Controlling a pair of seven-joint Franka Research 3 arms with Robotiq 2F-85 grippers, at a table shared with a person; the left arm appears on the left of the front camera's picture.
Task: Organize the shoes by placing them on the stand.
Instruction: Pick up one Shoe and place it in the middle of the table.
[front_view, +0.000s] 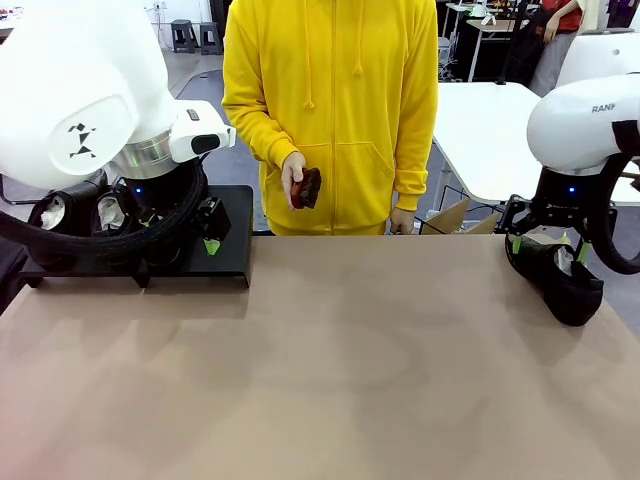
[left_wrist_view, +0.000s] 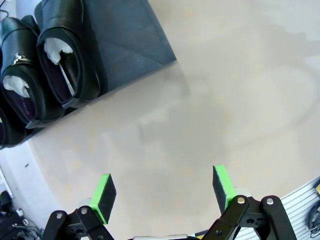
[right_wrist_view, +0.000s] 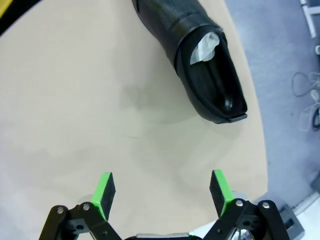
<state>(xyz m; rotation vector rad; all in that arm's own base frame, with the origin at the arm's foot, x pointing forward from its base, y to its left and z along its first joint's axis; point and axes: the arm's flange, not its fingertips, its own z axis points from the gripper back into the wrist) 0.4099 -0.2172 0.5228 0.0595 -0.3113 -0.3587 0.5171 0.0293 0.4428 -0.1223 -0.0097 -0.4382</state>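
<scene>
a shoe (right_wrist_view: 200, 55) lies near the table's right edge (right_wrist_view: 252, 115), both pincers (left_wrist_view: 162, 192) (right_wrist_view: 161, 192) spread.

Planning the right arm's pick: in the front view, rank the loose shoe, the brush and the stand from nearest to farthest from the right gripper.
1. Loose shoe, right under the right gripper.
2. Brush, centre, in the person's hand.
3. Stand, far left.

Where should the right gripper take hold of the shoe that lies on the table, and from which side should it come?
Probably from above, at the heel end of the shoe. Its opening faces up, with white paper only at the toe end, so one finger could go inside and one outside the side wall. The right gripper is open above the table.
</scene>
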